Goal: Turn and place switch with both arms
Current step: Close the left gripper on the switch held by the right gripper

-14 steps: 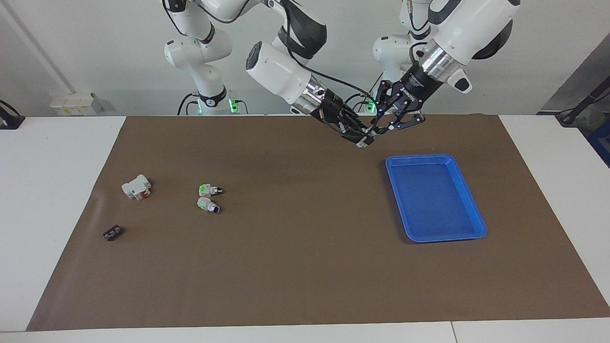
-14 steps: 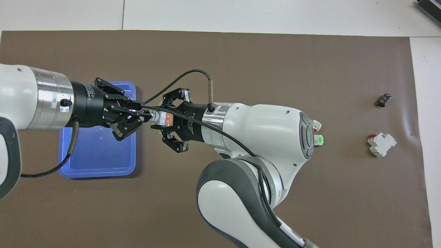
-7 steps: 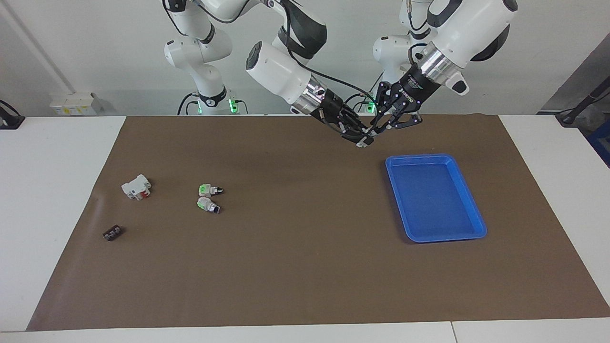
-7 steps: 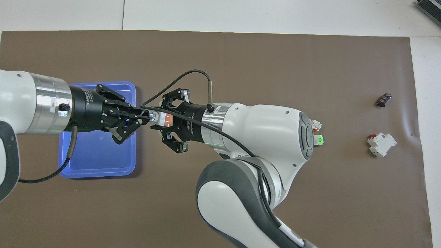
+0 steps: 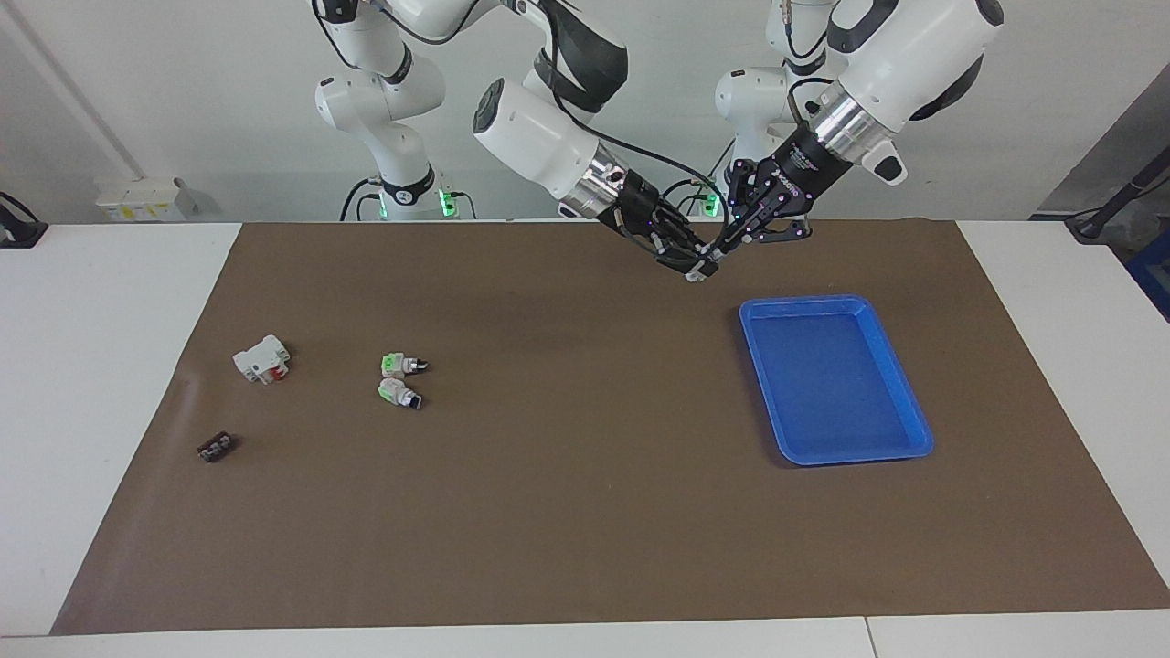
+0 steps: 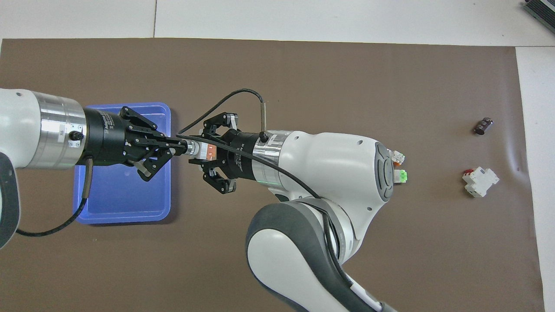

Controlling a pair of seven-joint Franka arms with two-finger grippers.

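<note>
Both end effectors meet in the air over the brown mat, beside the blue tray [image 5: 900,448] at the left arm's end of the tabletop. Right end effector [image 6: 200,149] is pinched on the switch [image 6: 207,150], gripping its body, with the orange block visible between its links in the overhead view. Left end effector [image 6: 180,145] is pressed together on the switch's free end, which points toward the left arm; the black knob itself is hidden between its fingertips.

Long axis of the switch is tilted, in line with the left wrist only, along the length of the tabletop. The two end effectors both slant downward and meet at about a right angle, so the switch lies directly ahead of each. The turning step appears to be in hand: with both grips set, a roll of the left wrist about the switch's axis would turn the knob while the right arm holds the body. The left arm is the one over the tray.

Two green-ended switches [image 5: 399,377], a white-and-red block [image 5: 261,358] and a small black part [image 5: 215,447] lie at the right arm's end.
</note>
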